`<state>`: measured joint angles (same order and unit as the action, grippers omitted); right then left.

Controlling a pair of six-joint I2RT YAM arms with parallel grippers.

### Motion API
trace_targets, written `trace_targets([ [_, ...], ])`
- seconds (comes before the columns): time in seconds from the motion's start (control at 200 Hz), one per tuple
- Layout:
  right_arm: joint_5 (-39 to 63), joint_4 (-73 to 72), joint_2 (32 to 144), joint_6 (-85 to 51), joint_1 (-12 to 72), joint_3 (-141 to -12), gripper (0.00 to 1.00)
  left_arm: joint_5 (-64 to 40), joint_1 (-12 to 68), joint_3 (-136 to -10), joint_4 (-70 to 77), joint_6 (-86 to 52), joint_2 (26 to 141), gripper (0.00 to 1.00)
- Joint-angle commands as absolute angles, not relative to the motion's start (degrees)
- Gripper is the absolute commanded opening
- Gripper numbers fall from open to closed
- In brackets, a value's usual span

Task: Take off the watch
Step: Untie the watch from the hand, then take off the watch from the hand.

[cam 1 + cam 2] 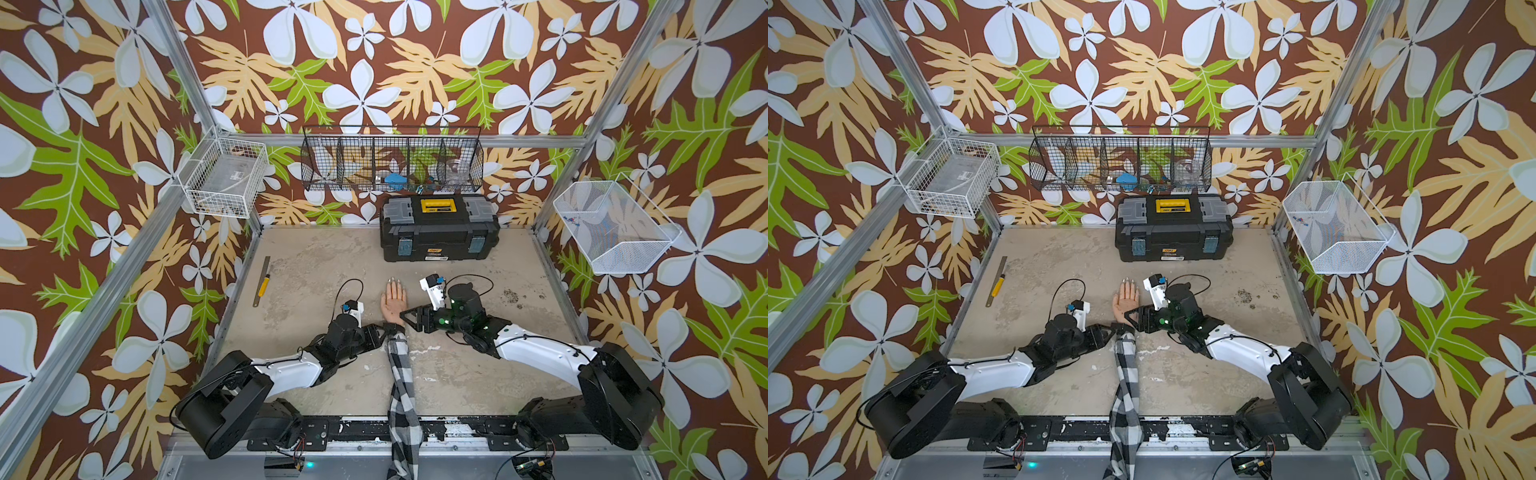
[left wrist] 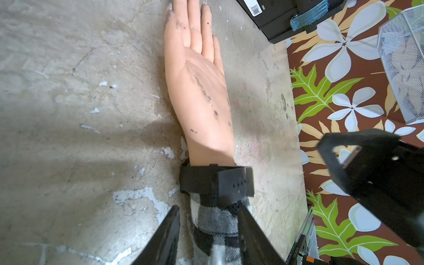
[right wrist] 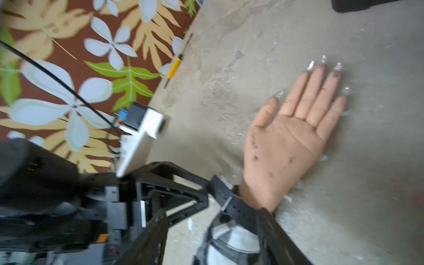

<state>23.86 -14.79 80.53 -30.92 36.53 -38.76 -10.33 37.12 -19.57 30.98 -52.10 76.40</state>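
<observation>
Brown wallpaper point(image 1: 374, 104) printed with large white flowers and green and tan leaves covered the back wall and both side walls, framed by silvery aluminium posts point(image 1: 185, 70). The tabletop point(image 1: 324, 257) was a worn, mottled grey-beige surface with chipped white patches. On the back wall hung a black wire basket point(image 1: 392, 160) with several compartments. A white wire basket point(image 1: 216, 203) hung on the left wall and a white mesh basket point(image 1: 623, 253) on the right. A black toolbox point(image 1: 438, 232) with a yellow handle stood against the back wall, below the black basket. The light was soft and even, the shadows faint.
</observation>
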Motion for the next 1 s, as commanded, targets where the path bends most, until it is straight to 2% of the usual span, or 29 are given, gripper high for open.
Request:
trace_targets([
  [0.0, 17.85, -9.73, 81.91, -19.14, 36.47, -38.17, 0.63, -9.46, 37.09, -20.23, 29.1, -50.69, 75.31, 0.44],
  [0.33, 17.73, -10.59, 85.13, -14.22, 38.57, -38.27, 0.55, -11.4, 37.09, -20.84, 22.24, -48.99, 69.61, 0.49],
  [0.591, 16.35, -10.11, 87.53, -8.37, 39.64, -39.63, 0.54, -12.53, 39.28, -19.08, 25.5, -51.65, 71.46, 0.54],
  [0.991, 18.18, -11.43, 89.47, -5.34, 40.3, -40.64, 0.52, -11.25, 45.17, -22.37, 29.43, -53.0, 79.7, 0.54],
])
